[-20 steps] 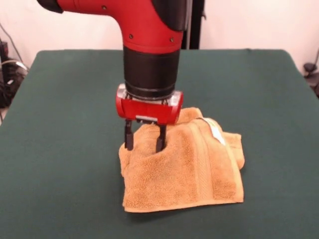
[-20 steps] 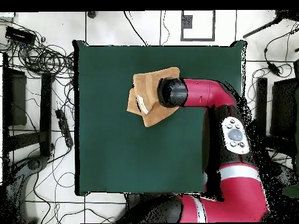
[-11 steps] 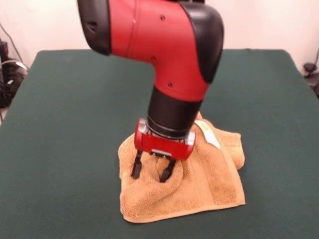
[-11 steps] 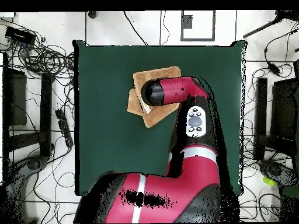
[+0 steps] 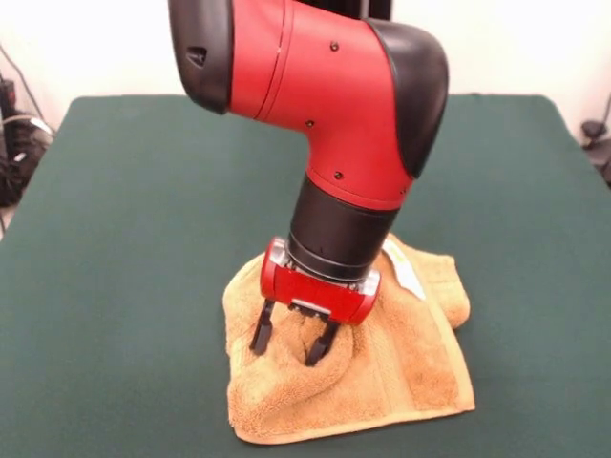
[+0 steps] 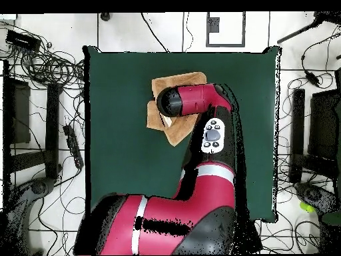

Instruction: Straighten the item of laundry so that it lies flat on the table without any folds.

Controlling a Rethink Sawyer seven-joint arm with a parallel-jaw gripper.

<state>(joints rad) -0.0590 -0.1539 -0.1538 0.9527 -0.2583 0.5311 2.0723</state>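
- The arm (image 5: 325,105) came down from above and leaned at a tilt over the towel (image 5: 401,363).
- The pincer (image 5: 292,345) was pressed into the towel's left part in the front view. Its two dark fingers (image 5: 260,329) stood spread apart, with a raised ridge of cloth between them. The jaws were not closed on the cloth; the tips sat in the pile on either side of the ridge.
- The towel, orange-tan terry, lay bunched on the green worktop (image 5: 124,239), toward the camera side and near the middle of the worktop's width in the front view.
- The towel was not flat. A rounded fold ran along its left and front edge, and further layers were heaped at its far right corner.
- A flat woven band (image 5: 434,353) ran down the right part of the towel.
- A small white tag (image 5: 406,272) showed on the towel just right of the pincer's red housing.
- In the overhead view, the arm covered the middle of the towel (image 6: 174,132); cloth showed on all sides of the arm's end, and the pincer itself was hidden there.
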